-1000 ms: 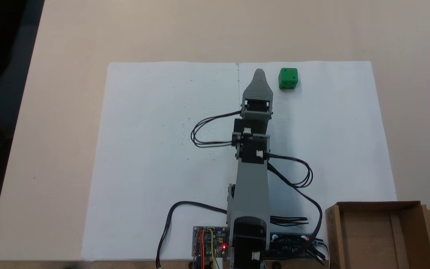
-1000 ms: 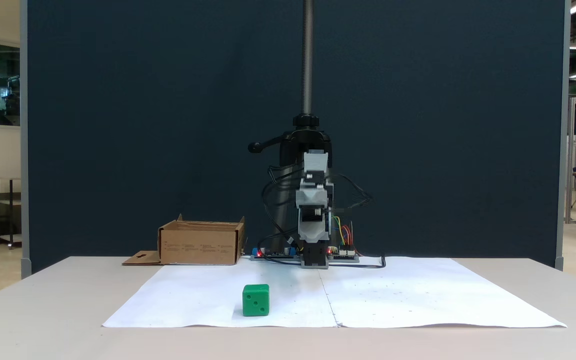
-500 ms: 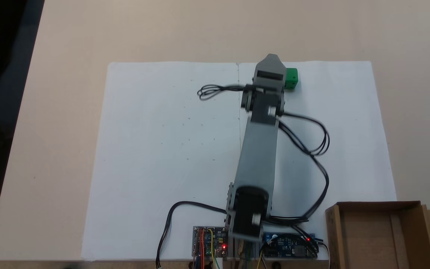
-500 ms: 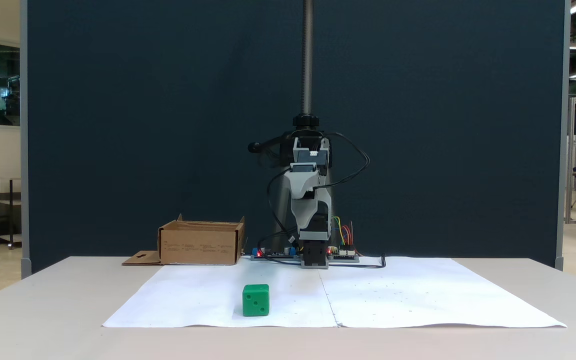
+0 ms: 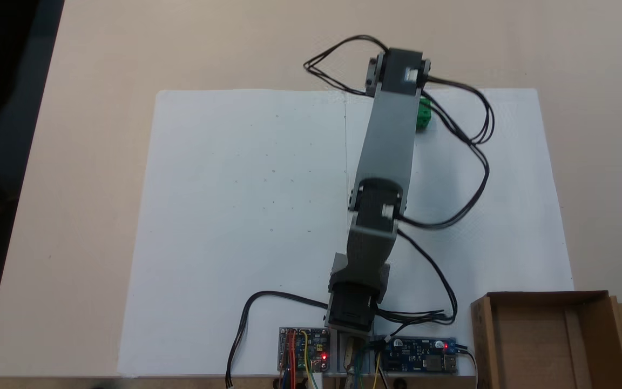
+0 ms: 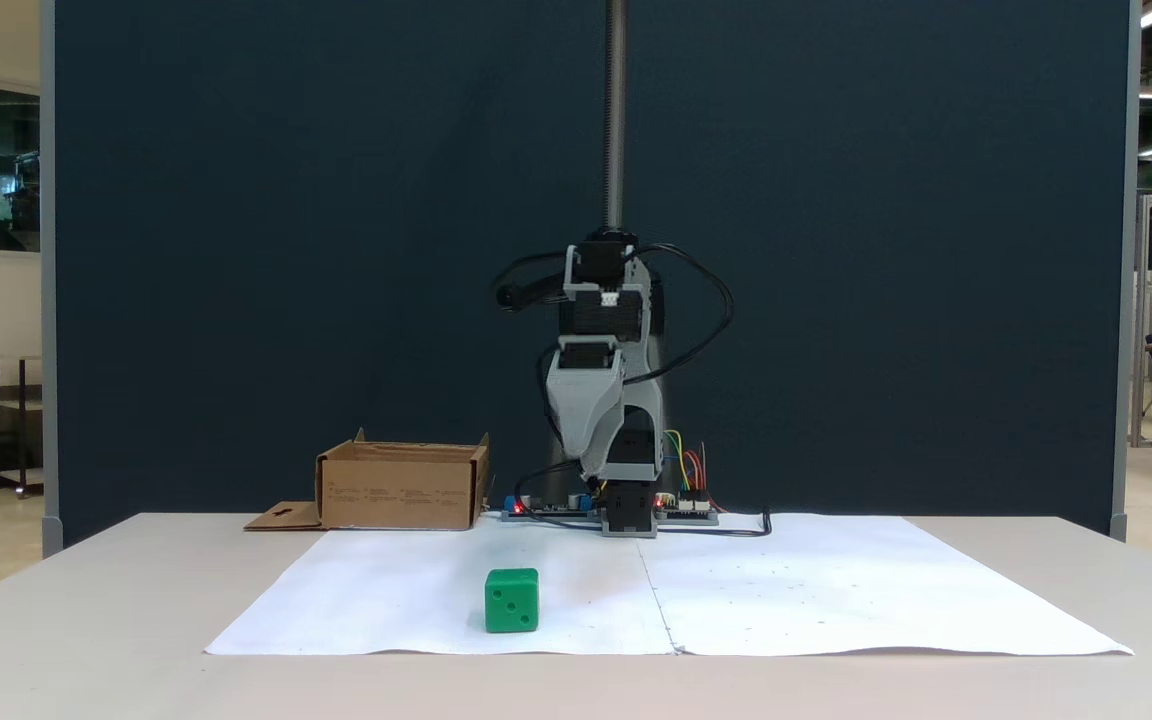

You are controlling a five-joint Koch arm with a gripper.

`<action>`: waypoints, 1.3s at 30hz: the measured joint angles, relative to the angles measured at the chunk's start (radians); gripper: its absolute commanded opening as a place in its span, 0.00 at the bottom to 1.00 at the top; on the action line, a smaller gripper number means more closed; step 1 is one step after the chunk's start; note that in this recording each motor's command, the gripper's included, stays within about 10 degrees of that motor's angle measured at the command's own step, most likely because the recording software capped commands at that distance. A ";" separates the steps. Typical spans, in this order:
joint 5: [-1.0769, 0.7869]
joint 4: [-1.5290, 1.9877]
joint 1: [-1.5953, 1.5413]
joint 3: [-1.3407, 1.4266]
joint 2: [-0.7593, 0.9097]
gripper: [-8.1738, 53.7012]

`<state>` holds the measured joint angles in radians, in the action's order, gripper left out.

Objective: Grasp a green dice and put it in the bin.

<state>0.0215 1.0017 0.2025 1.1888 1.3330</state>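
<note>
**Arm swings out over the dice, gripper state unclear**

Left to right in the front-facing fixed view, the bin (image 6: 403, 487) sits at the back of the table (image 6: 86, 620), beside the arm's base and well apart from the green dice (image 6: 512, 600), which rests on the white paper (image 6: 836, 600) near its front edge. Behind the dice and to its right, the arm (image 6: 604, 400) stands tall, its gripper (image 6: 588, 462) pointing down and hanging high above the paper — not yet anywhere near the cube.

In the top-down fixed view the change over the last second is plain: the arm (image 5: 392, 135) was folded short of the dice with its tip to the left of it; now it has stretched far forward and turned slightly right, so its forearm covers most of the green dice (image 5: 424, 114), leaving only a green sliver showing at the right edge. The dice itself has not moved, and the bin (image 5: 484, 335) is unchanged at the lower right.

Whether the jaws are spread or closed cannot be told; they line up behind one another in the front view.

This reads as the reach stage — the descent, the grasp and the carry to the bin are all still to do.
</note>
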 measured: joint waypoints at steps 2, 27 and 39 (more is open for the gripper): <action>0.000 0.025 0.014 -0.075 -0.063 0.77; -0.262 0.077 0.126 -0.350 -0.354 0.77; -0.307 0.080 0.143 -0.430 -0.437 0.77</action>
<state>-0.2853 1.0815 0.3451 0.7593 0.8958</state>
